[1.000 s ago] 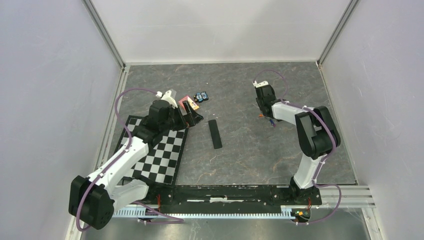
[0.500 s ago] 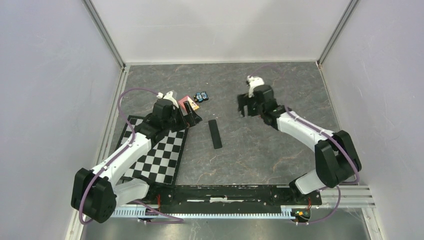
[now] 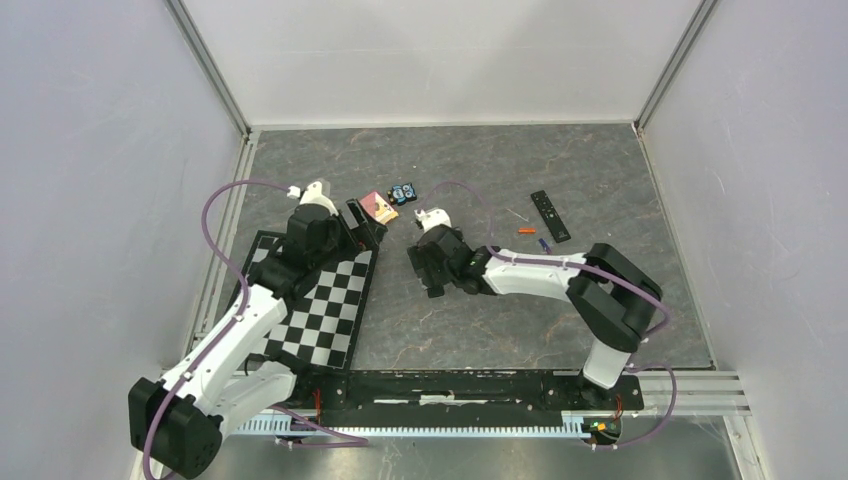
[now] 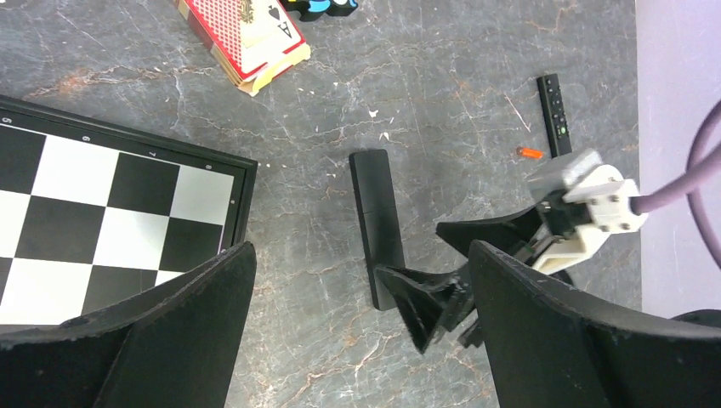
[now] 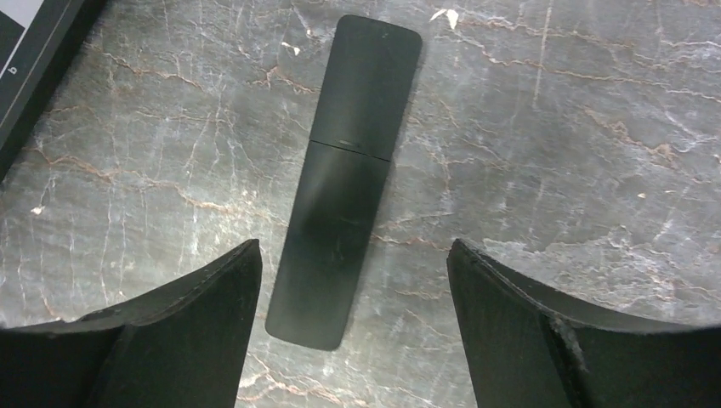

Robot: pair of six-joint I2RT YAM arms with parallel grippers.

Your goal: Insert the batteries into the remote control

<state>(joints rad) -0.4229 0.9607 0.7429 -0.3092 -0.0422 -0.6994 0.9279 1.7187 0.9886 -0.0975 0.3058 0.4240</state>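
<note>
Your right gripper (image 5: 350,255) above black remote (image 5: 344,178), jaws spread wide, gripping nothing. Your left gripper (image 4: 361,251) also spread, empty, by chessboard (image 4: 102,212) edge. Orange battery (image 4: 530,153) well apart.

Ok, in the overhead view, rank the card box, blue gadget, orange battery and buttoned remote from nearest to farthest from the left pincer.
1. The card box, right beside the left pincer.
2. The blue gadget, just past the box, toward the back.
3. The orange battery, well off to the right.
4. The buttoned remote, farthest right, just beyond the battery.
</note>
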